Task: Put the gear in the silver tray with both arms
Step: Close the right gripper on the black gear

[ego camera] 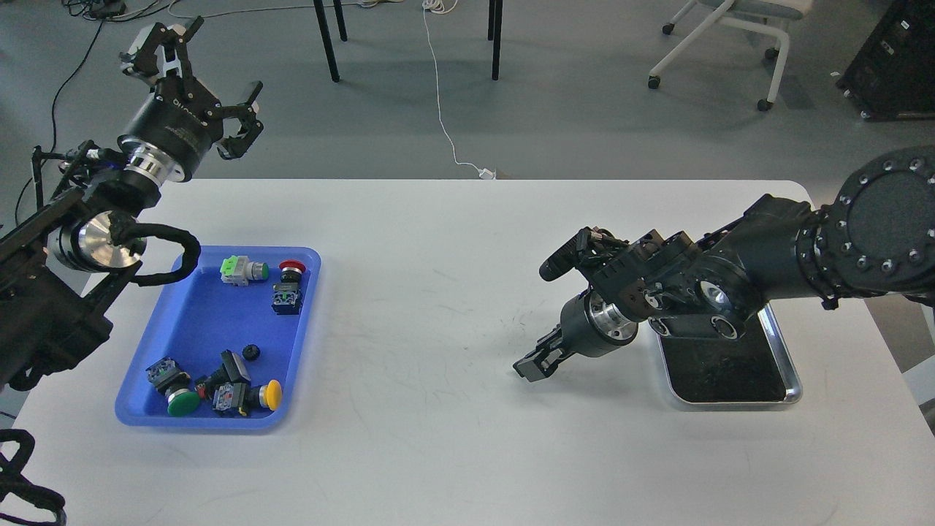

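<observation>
My right gripper [529,365] is down at the white table [438,453], left of the silver tray [792,380]. Its fingers stand close together on the spot where the small black gear lay; the gear is hidden between them. The silver tray's dark bottom holds nothing that I can see, and its far end is covered by my right arm. My left gripper [201,73] is open and empty, raised high beyond the table's far left edge.
A blue plastic tray [190,321] at the left holds several push-button switches and a small black gear-like part [251,352]. Chair and table legs stand on the floor beyond the table.
</observation>
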Available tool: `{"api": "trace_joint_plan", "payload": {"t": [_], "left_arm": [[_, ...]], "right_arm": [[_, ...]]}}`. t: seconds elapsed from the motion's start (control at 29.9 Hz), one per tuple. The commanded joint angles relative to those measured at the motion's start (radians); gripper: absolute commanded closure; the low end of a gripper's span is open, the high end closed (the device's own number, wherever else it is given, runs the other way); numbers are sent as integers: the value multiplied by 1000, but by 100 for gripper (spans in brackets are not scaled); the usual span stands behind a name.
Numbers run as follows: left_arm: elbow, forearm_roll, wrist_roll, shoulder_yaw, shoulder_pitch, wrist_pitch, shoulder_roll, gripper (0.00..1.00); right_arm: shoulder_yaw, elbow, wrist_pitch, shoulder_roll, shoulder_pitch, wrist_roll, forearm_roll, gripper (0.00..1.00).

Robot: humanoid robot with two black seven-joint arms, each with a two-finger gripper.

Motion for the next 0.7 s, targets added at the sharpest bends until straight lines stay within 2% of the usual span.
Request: {"api": "trace_joint_plan", "payload": {"t": [0.0,0.47,0.57,0.67], "left_arm": [[0,0,-2,0,0,2,5,2],[0,-3,0,-3,0,3,24,2],[0,-3,0,-3,0,5,25,2],[0,-3,0,-3,0,6,27,2]], "right_arm": [[-10,1,0,0,-4,1,-1,49],[-20,-11,-18,0,-17,0,0,57],[-21,-11,-18,0,-17,0,0,64],[-26,-10,-17,0,-17,-2,-1,65]]}}
